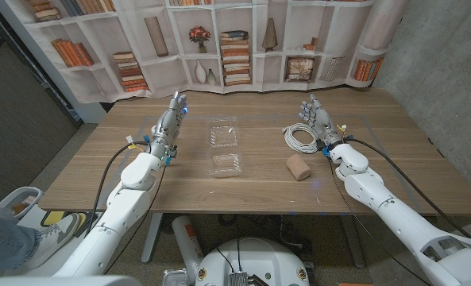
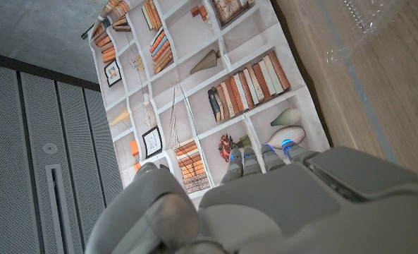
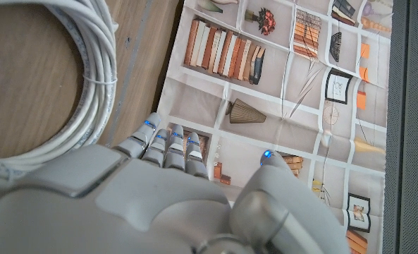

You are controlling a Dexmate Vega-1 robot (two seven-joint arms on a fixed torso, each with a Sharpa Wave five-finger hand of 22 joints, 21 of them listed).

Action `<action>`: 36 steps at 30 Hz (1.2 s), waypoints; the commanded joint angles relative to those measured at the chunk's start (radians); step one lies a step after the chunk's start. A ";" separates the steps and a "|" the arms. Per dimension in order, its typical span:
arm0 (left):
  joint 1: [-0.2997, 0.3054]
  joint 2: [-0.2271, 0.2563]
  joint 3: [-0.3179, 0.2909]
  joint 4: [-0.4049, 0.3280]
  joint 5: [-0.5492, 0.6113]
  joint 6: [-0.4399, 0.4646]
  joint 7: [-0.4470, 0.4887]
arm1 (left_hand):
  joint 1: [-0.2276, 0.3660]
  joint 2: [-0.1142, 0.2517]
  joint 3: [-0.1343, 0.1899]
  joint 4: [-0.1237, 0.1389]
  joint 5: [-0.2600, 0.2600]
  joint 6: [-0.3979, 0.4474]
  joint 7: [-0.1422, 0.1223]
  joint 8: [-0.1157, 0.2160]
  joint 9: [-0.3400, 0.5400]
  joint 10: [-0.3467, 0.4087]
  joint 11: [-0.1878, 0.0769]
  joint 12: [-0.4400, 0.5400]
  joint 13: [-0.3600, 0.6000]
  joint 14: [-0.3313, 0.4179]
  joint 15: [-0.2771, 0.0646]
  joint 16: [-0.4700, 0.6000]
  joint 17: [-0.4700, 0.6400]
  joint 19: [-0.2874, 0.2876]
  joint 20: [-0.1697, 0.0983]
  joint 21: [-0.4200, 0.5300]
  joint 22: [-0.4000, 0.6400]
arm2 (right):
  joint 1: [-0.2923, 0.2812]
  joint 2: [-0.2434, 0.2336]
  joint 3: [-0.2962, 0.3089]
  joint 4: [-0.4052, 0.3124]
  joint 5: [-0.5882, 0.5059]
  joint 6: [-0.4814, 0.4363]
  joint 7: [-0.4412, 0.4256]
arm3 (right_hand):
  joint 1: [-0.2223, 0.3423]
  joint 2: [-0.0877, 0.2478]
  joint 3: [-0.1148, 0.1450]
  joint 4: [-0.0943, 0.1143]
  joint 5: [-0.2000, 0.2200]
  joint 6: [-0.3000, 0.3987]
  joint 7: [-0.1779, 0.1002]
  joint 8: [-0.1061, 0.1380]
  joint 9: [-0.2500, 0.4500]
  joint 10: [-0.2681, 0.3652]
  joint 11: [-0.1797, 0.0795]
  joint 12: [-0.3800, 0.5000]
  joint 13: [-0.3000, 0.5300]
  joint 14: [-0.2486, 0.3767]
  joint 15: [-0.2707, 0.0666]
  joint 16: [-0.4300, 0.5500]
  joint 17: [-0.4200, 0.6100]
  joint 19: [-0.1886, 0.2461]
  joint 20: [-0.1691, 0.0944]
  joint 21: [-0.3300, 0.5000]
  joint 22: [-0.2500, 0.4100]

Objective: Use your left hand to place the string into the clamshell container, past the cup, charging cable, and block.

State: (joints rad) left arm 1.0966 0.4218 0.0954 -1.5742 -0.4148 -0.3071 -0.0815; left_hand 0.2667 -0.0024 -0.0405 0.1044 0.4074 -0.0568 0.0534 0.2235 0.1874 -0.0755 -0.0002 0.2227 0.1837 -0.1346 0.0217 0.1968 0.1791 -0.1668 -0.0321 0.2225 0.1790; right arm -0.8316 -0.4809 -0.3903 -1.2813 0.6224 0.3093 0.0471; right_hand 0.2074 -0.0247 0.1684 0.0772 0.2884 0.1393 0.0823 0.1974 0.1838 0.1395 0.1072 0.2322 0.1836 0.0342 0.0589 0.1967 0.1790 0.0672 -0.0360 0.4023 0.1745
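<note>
Mostly we see a wooden table (image 1: 243, 191) in front of a bookshelf-print backdrop (image 1: 219, 40); no writing or brand reads anywhere. Mid-table sits a clear clamshell container (image 1: 224, 146), opened out, and we make out a small white bit inside the far half. Right of it lies a coiled white charging cable (image 1: 301, 137), just beside the right robot hand (image 1: 318, 117), with the coil close along that hand in the right wrist view too. Nearer the front edge lies a tan block (image 1: 299, 167). Left robot hand (image 1: 171, 117) stands left of the container, fingers straight and holding nothing; right one is likewise empty, fingers extended. We can't pick out string or cup.
</note>
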 commanded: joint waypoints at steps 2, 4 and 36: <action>0.044 0.019 -0.021 -0.029 -0.027 -0.039 -0.007 | 0.016 -0.002 -0.004 -0.004 0.006 0.010 0.001 0.003 0.002 0.009 0.005 0.010 0.005 0.008 -0.001 0.009 0.002 -0.019 -0.013 0.007 0.002 | 0.007 0.002 -0.006 -0.001 -0.009 -0.002 -0.003 | 0.006 0.008 -0.002 -0.006 -0.003 0.007 0.000 0.001 0.003 0.010 -0.003 -0.003 0.003 0.005 0.001 -0.001 0.005 0.009 0.002 -0.002 0.003; 0.054 0.023 -0.024 -0.039 -0.011 -0.039 0.012 | 0.017 -0.001 -0.004 -0.004 0.006 0.013 0.001 0.004 0.002 0.010 0.003 0.009 0.005 0.009 0.000 0.009 0.002 -0.017 -0.013 0.007 0.002 | 0.011 0.004 -0.007 0.003 -0.010 -0.001 -0.002 | 0.006 0.008 -0.002 -0.006 -0.003 0.007 0.000 0.001 0.003 0.010 -0.003 -0.003 0.003 0.005 0.001 -0.001 0.005 0.010 0.002 -0.003 0.003; 0.146 0.062 -0.074 -0.120 -0.005 -0.065 0.070 | 0.030 0.003 -0.008 -0.009 0.006 0.033 0.001 0.005 0.002 0.025 -0.001 0.008 0.005 0.023 0.001 0.006 0.002 -0.009 -0.006 0.003 0.002 | 0.034 0.020 -0.006 0.055 0.000 0.012 0.024 | 0.008 0.012 -0.004 -0.009 -0.007 0.008 -0.002 0.000 0.003 0.010 -0.002 -0.006 0.003 0.005 0.002 -0.003 0.006 0.015 0.002 -0.014 0.004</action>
State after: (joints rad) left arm 1.1993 0.4697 0.0446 -1.6576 -0.4285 -0.3593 -0.0391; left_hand 0.2877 0.0002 -0.0470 0.0979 0.4073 -0.0318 0.0534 0.2235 0.1861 -0.0541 -0.0001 0.2227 0.1836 -0.1192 0.0228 0.1968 0.1790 -0.1668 -0.0321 0.2225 0.1790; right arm -0.8077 -0.4709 -0.3963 -1.2488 0.6163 0.3111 0.0575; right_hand 0.2140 -0.0180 0.1642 0.0730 0.2846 0.1393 0.0823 0.1973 0.1837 0.1449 0.1019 0.2322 0.1836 0.0341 0.0587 0.1968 0.1790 0.0726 -0.0303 0.3919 0.1744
